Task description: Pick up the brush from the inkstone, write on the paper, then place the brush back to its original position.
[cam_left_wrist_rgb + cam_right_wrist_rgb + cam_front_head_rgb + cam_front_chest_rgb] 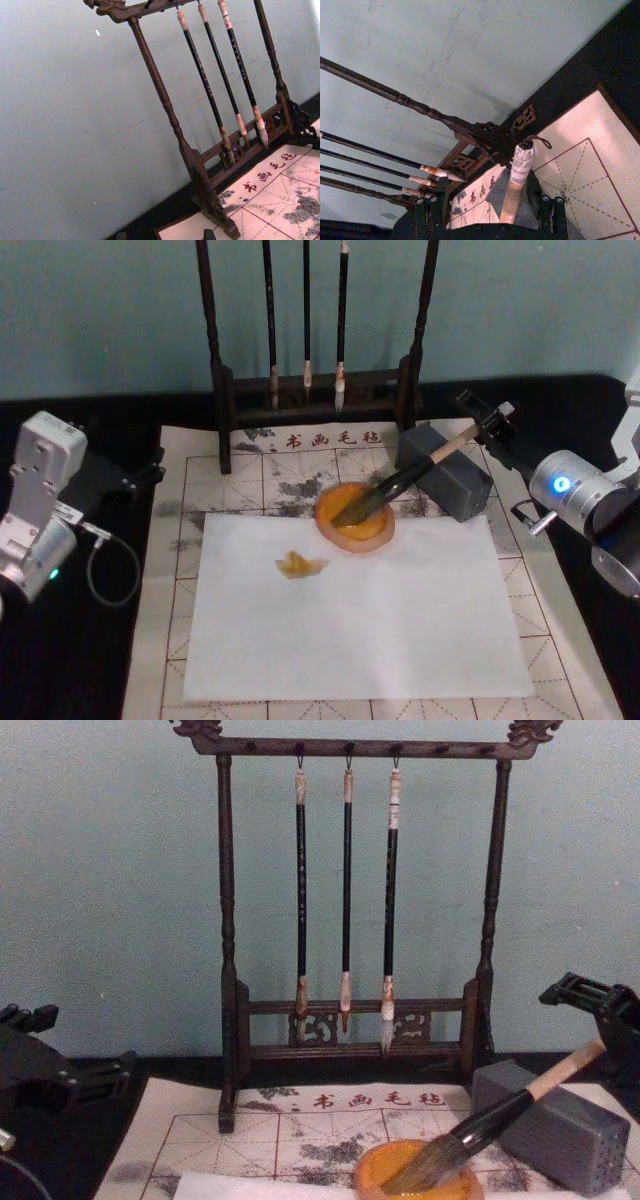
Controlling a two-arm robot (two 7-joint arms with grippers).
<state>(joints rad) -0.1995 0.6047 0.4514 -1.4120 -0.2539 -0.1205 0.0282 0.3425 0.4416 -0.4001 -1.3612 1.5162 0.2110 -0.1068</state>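
Observation:
The brush (400,483) lies tilted, its bristles in the orange inkstone (372,534) and its black section resting on a grey block (462,490). The pale handle end (463,437) points to the back right. My right gripper (487,420) is open at that end. In the right wrist view the handle (516,182) runs between the two fingers (429,212), and I cannot tell whether they touch it. From the chest view the brush (500,1115) slopes up toward the right gripper (592,995). The white paper (360,620) lies in front of the inkstone. My left gripper (135,480) is parked open at the left.
A dark wooden rack (215,360) with three thin hanging brushes (306,310) stands at the back of the gridded felt mat (170,570). A small yellow stain (300,563) marks the paper. Black cloth covers the table on both sides.

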